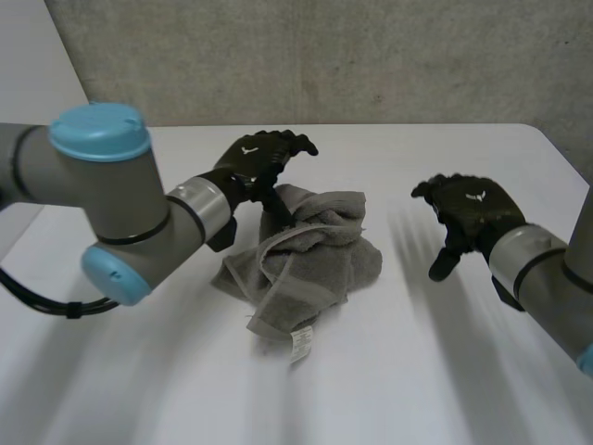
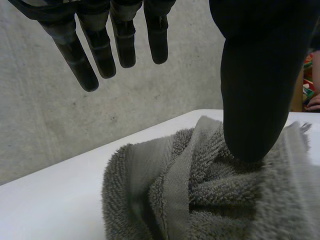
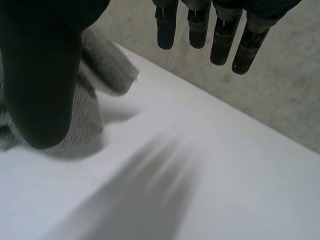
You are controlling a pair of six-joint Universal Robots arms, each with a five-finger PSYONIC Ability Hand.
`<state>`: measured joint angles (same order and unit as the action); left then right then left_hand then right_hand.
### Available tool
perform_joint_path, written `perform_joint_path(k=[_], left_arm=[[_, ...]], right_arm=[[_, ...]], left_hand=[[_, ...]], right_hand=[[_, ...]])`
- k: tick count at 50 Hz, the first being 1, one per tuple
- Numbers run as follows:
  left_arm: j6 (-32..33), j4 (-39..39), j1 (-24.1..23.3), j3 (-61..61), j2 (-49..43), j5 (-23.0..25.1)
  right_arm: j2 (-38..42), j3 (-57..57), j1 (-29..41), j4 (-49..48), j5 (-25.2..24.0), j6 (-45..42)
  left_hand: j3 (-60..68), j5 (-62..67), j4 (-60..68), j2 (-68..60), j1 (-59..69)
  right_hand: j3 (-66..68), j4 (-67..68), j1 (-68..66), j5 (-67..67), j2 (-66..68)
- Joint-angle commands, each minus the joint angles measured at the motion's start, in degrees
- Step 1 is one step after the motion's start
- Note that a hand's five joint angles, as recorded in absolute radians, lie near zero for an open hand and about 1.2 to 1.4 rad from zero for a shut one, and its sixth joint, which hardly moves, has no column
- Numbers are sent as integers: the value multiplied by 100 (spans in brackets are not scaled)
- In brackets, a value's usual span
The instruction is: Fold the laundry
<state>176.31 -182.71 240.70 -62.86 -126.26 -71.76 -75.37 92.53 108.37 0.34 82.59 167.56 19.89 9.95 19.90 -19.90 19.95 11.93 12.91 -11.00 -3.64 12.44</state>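
Towel: we see one grey towel (image 1: 315,255) crumpled in a heap at the middle of the white bench (image 1: 445,371), its folds bunched, with a hemmed band running across the top.
Tag: a small white tag (image 1: 301,345) hangs off the towel's near edge and lies on the bench.
Left hand: the left hand (image 1: 255,162) sits over the far-left part of the heap. In its wrist view we see the thumb (image 2: 255,90) resting its tip on the pile, while the fingers (image 2: 80,55) are straight, spread and lifted off the cloth. We read it as apart, clasping nothing.
Right hand: the right hand (image 1: 473,213) hovers above bare bench to the right of the towel, apart from it. In its own wrist view the fingers are straight and set well away from the thumb, with nothing between them.
Arms: the left arm (image 1: 102,199) comes in from the near left, the right arm (image 1: 547,278) from the near right.
Wall: a grey wall (image 1: 371,56) stands behind the far edge of the bench.
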Motion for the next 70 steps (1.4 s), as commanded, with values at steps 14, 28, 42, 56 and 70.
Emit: perform_joint_path(k=[14, 28, 42, 56, 70], left_arm=[[166, 96, -313, 1153, -1261, -119], [958, 236, -313, 241, 346, -690], [967, 263, -252, -781, 1314, -699], [967, 227, 188, -869, 1666, -699], [844, 60, 996, 511, 1842, -726]], right_arm=[[198, 758, -203, -491, -314, 40], [479, 107, -176, -500, -604, 1526], [2474, -1949, 799, 264, -903, 3626], [2237, -2407, 1309, 352, -1105, 3574], [884, -3171, 861, -2038, 785, -1173]], left_hand=[[4326, 4320, 4325, -4326, 4320], [5660, 5654, 5659, -5660, 5655], [5576, 5570, 5574, -5575, 5570], [5576, 5570, 5574, -5575, 5570], [5559, 5553, 5558, -5559, 5554]], right_hand=[[-193, -291, 100, 364, -244], [-193, -291, 100, 364, -244], [-193, -291, 100, 364, -244], [6807, 6709, -6900, -6636, 6756], [6807, 6709, -6900, -6636, 6756]])
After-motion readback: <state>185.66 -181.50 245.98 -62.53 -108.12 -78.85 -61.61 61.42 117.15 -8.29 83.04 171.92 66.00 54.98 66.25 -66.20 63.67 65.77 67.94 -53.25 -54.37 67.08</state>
